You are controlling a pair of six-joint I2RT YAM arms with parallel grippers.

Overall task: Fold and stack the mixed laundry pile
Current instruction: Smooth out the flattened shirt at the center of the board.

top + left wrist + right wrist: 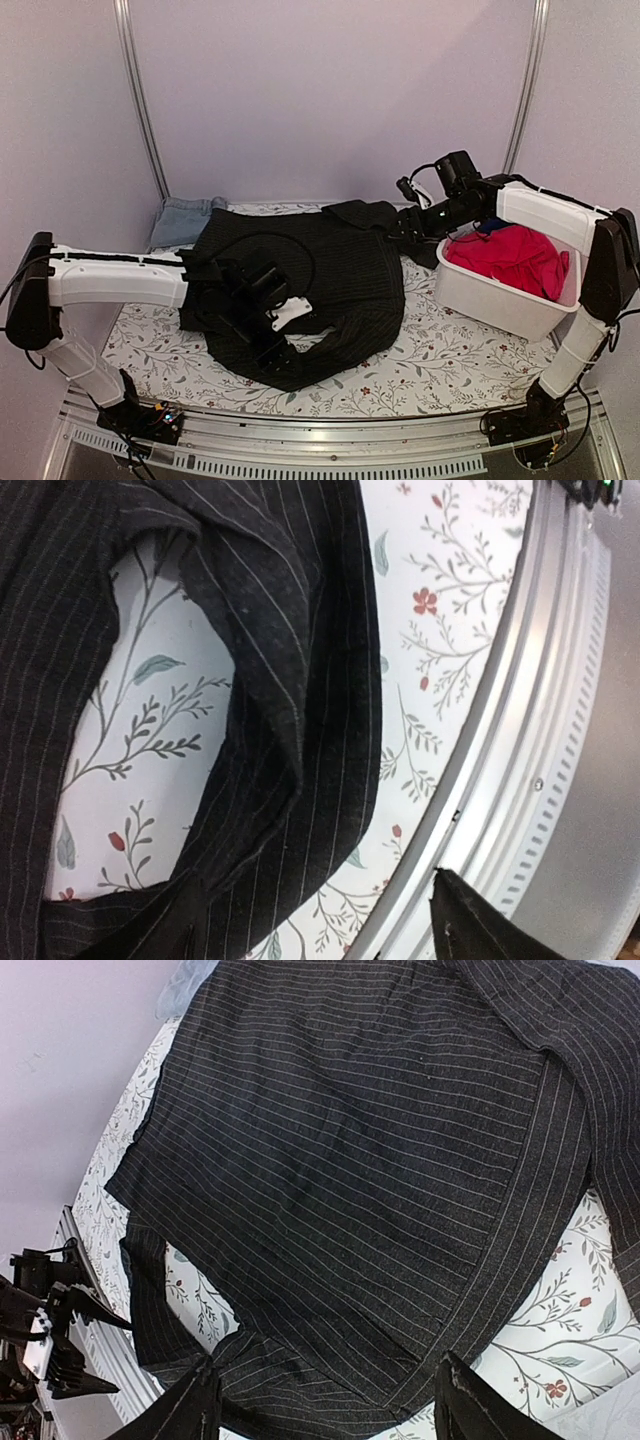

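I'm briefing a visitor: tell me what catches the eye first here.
A black shirt lies spread across the middle of the floral table. At the right, a red cloth fills a white bin. A denim piece peeks out behind the shirt at the far left.

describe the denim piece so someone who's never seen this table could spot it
On the floral table cover, go to the far left corner, behind the big black pinstriped shirt. The light blue denim piece lies there, right at that shirt's edge. It's the only pale blue cloth; its neighbour is dark.
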